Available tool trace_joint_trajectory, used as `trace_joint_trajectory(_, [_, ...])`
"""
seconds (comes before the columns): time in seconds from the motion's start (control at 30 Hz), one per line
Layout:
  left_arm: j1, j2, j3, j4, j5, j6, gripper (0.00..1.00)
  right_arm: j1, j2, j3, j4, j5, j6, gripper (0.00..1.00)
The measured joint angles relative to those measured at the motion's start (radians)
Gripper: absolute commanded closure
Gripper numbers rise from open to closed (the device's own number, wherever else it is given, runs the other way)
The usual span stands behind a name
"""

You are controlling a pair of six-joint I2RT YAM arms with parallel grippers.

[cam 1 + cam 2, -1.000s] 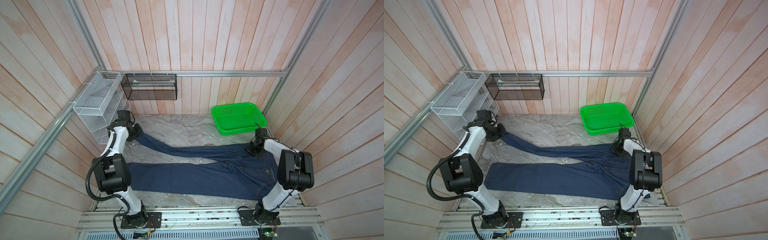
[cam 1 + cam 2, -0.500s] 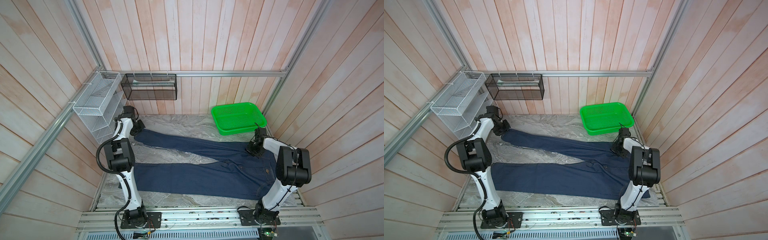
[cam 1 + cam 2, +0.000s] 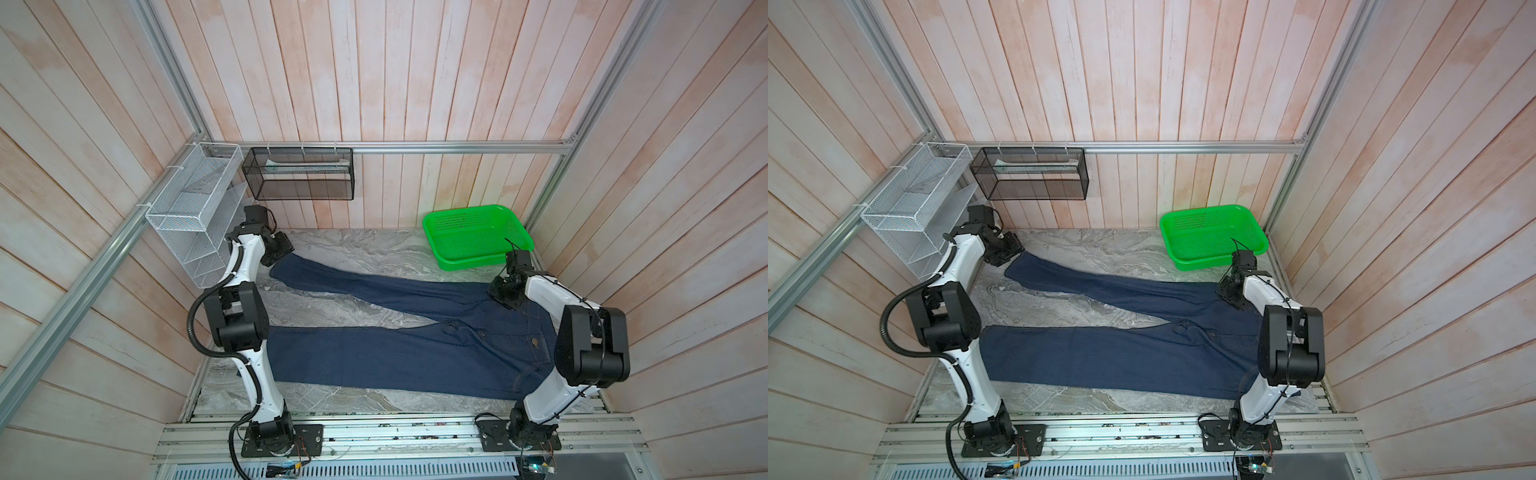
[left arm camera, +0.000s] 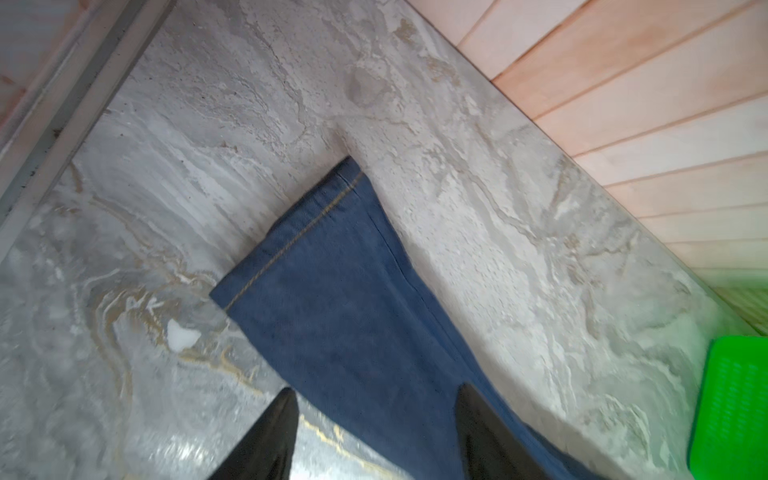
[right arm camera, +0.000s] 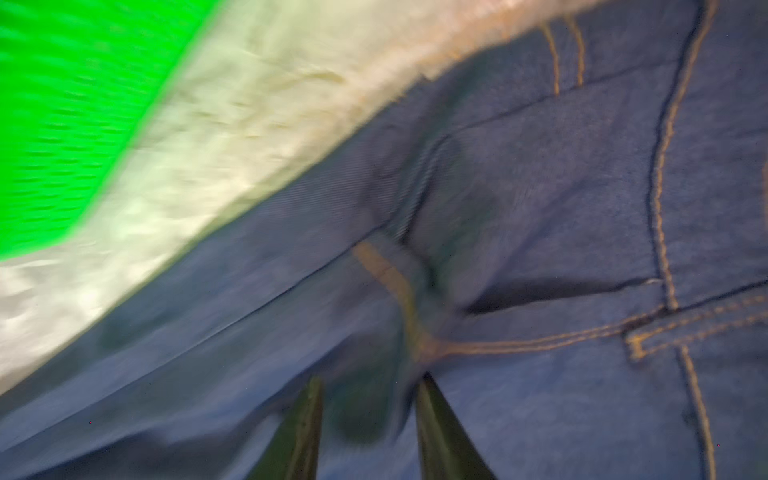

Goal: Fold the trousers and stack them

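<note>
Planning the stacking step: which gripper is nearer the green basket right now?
Right. The right gripper hangs over the waist end of the trousers, just off the green basket; the left gripper is across the table, by the far leg's hem.

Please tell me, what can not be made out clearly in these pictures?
Dark navy denim trousers: near leg's cuff, behind the left arm, both top views.
Their waistband: partly behind the right arm.
Black mesh wall basket's pale contents: too small.
Right wrist view: blurred.

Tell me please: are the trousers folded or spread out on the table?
Spread out. The trousers lie flat on the table, both legs stretched apart in both top views; no part is doubled over.
</note>
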Motion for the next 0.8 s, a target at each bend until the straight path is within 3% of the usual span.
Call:
trace_joint_trajectory(0.1, [-0.002,-0.175,-0.163,0.047,-0.005,0.002,0.31,0.04,-0.06,0.019,0.0,0.013,-0.003,0.57])
trace_joint_trajectory(0.23, [0.024,-0.28,-0.325,0.123,-0.001,0.001,0.31,0.082,-0.09,0.021,-0.006,0.02,-0.002,0.57])
trace_joint_trajectory(0.47, [0.031,-0.162,-0.442,0.251,0.033,-0.011,0.31,0.121,-0.09,-0.018,-0.011,0.02,0.004,0.57])
trace_joint_trajectory(0.67, [0.031,-0.045,-0.449,0.346,0.056,-0.061,0.31,0.122,-0.09,-0.05,-0.011,0.019,0.014,0.57])
trace_joint_trajectory(0.73, [0.031,-0.008,-0.443,0.366,0.061,-0.073,0.34,0.122,-0.09,-0.05,-0.01,0.018,0.014,0.57])
trace_joint_trajectory(0.8, [0.031,0.027,-0.435,0.382,0.058,-0.084,0.45,0.122,-0.09,-0.05,-0.01,0.019,0.014,0.57])
